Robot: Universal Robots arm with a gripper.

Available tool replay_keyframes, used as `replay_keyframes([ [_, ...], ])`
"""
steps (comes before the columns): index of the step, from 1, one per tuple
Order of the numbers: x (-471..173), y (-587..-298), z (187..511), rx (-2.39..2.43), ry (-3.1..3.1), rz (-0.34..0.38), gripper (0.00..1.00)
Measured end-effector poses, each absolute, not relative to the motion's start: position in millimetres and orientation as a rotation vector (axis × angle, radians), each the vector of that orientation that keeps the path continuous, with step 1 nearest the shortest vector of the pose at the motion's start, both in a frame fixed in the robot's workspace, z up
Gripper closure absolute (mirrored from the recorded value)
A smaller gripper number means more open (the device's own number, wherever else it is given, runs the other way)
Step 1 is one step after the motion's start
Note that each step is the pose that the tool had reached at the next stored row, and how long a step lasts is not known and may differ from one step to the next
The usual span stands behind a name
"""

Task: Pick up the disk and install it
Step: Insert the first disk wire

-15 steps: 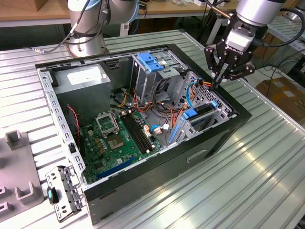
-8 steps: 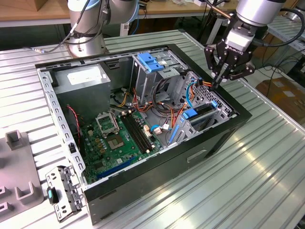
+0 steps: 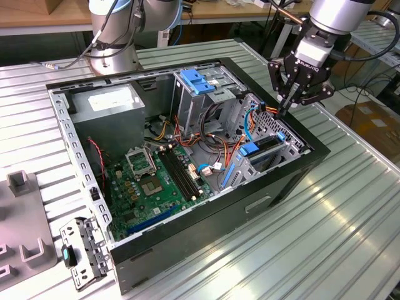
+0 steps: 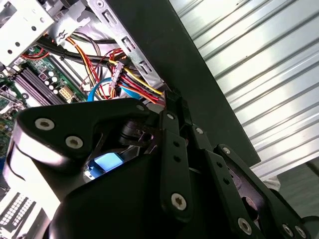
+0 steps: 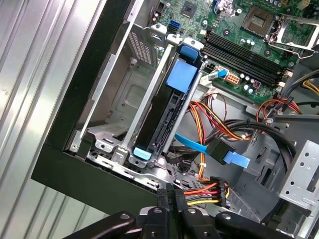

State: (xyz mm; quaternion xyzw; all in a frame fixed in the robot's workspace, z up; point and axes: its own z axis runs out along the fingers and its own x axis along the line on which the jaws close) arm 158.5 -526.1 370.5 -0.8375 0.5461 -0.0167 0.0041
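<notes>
Black linkage of the gripper (image 5: pixel 168 196) sits closest to the lens in both wrist views. Its two fingertips are closed on a power connector.

Beyond those tips, the disk (image 5: pixel 167 113) stands on edge in a slot of the low drive cage (image 5: pixel 142 94), inside the computer case (image 3: pixel 219 215). Light-blue carrier tabs show at both ends. Its long axis runs from the case wall under the gripper inward toward the motherboard (image 5: pixel 249 30). The end with the smaller tab is the one nearest the fingertips, and the broad blue tab is at the far end. The disk looks seated in the slot, though whether it is pushed fully home is hard to tell from this angle.

In the exterior view the gripper hangs over the case wall on the exterior view's right, tips pointing down, above and just to one side of the disk's near end and not touching it. Between the tips is the power connector (image 5: pixel 215 185) on red, yellow and orange wires. A blue data cable (image 5: pixel 199 147) runs between that connector and the cage. The case rests on a ribbed metal table (image 3: pixel 350 237).
</notes>
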Motion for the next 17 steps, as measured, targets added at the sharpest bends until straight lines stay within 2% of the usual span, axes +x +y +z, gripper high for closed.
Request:
replay_keyframes([
  [17,158.5,-526.1,370.5,-2.601,1.748,-0.053,0.84],
])
